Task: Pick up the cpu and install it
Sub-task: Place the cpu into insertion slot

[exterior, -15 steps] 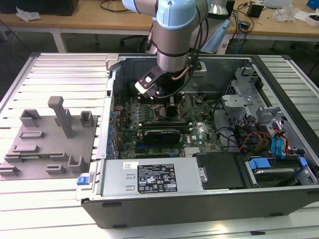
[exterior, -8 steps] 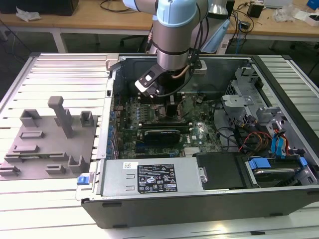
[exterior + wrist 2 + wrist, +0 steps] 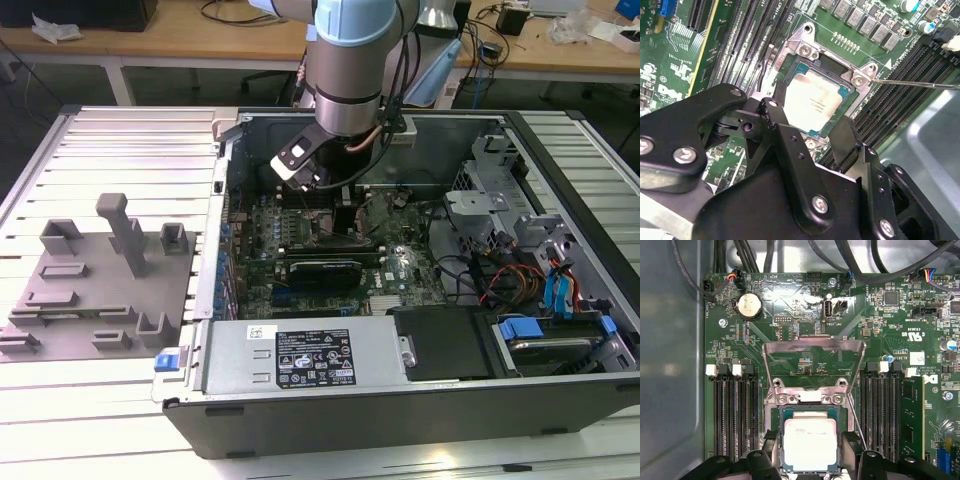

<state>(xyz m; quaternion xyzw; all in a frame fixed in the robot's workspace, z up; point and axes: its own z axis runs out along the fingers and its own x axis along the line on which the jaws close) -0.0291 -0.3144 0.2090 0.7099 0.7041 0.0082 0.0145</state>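
The black two-finger gripper (image 3: 810,446) holds its fingers (image 3: 771,440) open on either side of the silvery-grey square cpu (image 3: 810,437), which lies flat inside the metal-framed motherboard socket (image 3: 810,398).

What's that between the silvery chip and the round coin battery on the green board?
The socket's metal frame, swung open on its hinge, stands between the chip and the battery, as the first wrist view shows.
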